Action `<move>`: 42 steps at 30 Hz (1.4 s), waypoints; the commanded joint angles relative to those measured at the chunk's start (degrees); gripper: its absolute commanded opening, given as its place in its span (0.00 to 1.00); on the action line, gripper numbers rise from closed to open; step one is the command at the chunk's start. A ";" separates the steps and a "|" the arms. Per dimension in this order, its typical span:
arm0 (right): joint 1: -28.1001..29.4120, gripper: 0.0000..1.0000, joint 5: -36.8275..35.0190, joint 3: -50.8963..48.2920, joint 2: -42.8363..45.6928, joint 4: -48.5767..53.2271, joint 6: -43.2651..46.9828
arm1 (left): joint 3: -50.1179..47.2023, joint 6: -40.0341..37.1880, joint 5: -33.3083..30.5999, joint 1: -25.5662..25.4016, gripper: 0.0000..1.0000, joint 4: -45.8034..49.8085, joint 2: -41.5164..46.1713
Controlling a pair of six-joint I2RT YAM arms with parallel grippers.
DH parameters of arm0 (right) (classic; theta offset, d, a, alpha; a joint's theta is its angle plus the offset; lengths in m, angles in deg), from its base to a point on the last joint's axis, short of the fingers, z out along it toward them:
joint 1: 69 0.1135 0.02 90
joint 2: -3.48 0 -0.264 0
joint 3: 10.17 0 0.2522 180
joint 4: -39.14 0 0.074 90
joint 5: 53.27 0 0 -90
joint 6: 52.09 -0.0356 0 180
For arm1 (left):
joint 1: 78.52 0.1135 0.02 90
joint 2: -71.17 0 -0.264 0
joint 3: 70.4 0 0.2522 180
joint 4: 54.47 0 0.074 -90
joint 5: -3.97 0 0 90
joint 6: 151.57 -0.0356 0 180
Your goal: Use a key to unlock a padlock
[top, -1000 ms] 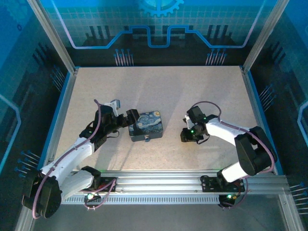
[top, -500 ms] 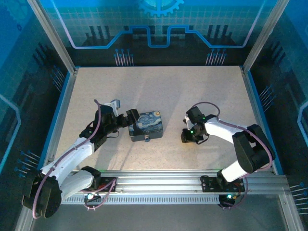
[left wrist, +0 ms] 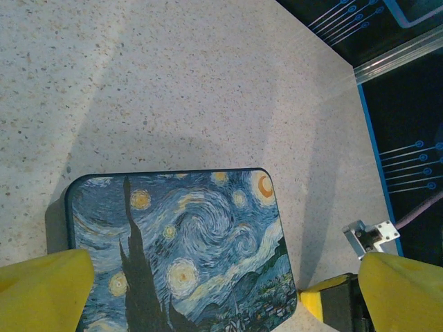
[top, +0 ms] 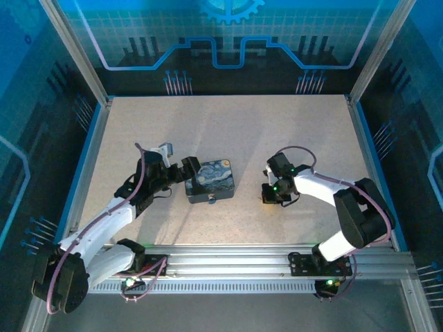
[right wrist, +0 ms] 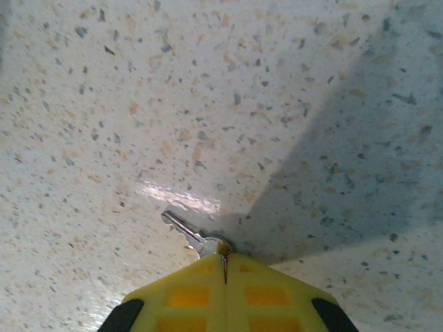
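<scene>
Your right gripper (right wrist: pixel 225 266) has just finished closing: a second ago its jaws stood a little apart, and now the two yellow fingers meet with no gap. Pinched at their very tips is the head of the key (right wrist: pixel 185 232). So the pick looks made, though only a sliver of the head sits between the pads, and a grip that shallow could let the key swivel when you lift. The blade points out ahead of the fingertips and off to their left, lying low against the speckled table (right wrist: pixel 277 83), with a bright glint on the surface just beyond it. The key itself is slim, silvery-grey metal with a narrow shaft and a small rounded head; its teeth are too fine to make out. Farther out, well off to this gripper's left across the table, your left gripper (left wrist: pixel 228 277) is spread as wide as it goes. One finger stands on either side of the near corners of the dark-blue box (left wrist: pixel 187 228) with the swirling night-sky print, and it holds nothing. From above, a tiny pale speck sits at the box's near edge; I take that to be the padlock (top: pixel 211 200), too small to read. Carrying the key across to it is the next job.
</scene>
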 commanded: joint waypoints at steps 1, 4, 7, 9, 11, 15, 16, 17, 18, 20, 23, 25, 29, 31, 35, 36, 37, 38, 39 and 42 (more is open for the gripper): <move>0.05 0.00 4.11 -2.53 3.67 -4.97 -4.38 | 2.22 3.53 2.62 -0.36 0.99 -1.18 -0.47; -0.35 0.00 6.74 -4.62 6.77 -10.05 -8.39 | 3.04 6.68 4.26 -0.40 0.99 -1.83 -0.91; -0.56 0.00 8.62 -6.30 10.28 -15.85 -12.95 | 3.78 10.10 6.35 -0.78 0.99 -3.84 -1.93; -0.46 0.00 9.36 -7.26 12.72 -19.86 -16.18 | 4.37 11.83 7.37 -1.56 0.97 -5.57 -2.85; -0.38 0.00 9.69 -8.39 15.23 -25.18 -19.92 | 5.48 12.79 7.95 -3.11 0.94 -6.96 -3.98; 0.31 0.00 8.40 -8.81 19.10 -30.95 -24.64 | 8.39 12.61 7.17 -7.14 0.87 -8.07 -6.52; 0.56 0.00 7.86 -8.42 19.85 -31.51 -25.28 | 9.19 12.27 6.72 -8.28 0.84 -8.00 -7.24; 0.83 0.00 7.54 -8.11 20.55 -31.89 -25.73 | 10.06 11.77 6.20 -9.45 0.82 -8.03 -8.08; 1.08 0.00 7.38 -7.86 21.00 -32.17 -26.06 | 10.85 11.23 5.70 -10.45 0.80 -7.87 -8.75; 1.65 0.00 7.22 -6.98 21.75 -32.13 -26.49 | 12.26 10.49 4.65 -12.48 0.74 -7.54 -10.32; 2.76 0.00 7.30 -6.14 22.14 -31.58 -26.91 | 13.57 10.29 3.73 -14.75 0.66 -8.28 -12.61; 3.82 0.00 7.10 -5.75 22.27 -31.24 -26.96 | 14.29 10.17 3.68 -15.94 0.63 -9.02 -14.14; 5.32 0.00 7.07 -5.14 21.54 -31.38 -27.21 | 15.88 10.21 4.00 -17.68 0.60 -10.25 -16.95; 5.84 0.00 7.20 -4.78 21.10 -31.56 -27.26 | 16.46 10.27 4.18 -18.32 0.59 -10.66 -18.01; 6.70 0.00 7.60 -3.88 20.24 -31.69 -27.17 | 16.67 10.85 4.29 -19.00 0.55 -11.89 -19.48; 6.89 0.00 7.60 -3.69 20.05 -31.75 -27.17 | 16.68 11.08 4.25 -19.10 0.55 -12.18 -19.71; 7.02 0.00 7.72 -3.50 19.87 -31.84 -27.14 | 16.66 11.13 4.23 -19.23 0.55 -12.43 -20.02; 7.34 0.00 7.77 -3.35 19.77 -32.00 -27.17 | 16.73 11.34 4.26 -19.32 0.54 -12.64 -20.27; 7.46 0.00 7.91 -3.17 19.68 -32.02 -27.16 | 16.66 11.42 4.25 -19.34 0.53 -12.73 -20.46; 8.01 0.00 7.90 -2.76 19.38 -32.02 -27.11 | 16.71 11.72 4.49 -19.43 0.47 -13.10 -20.95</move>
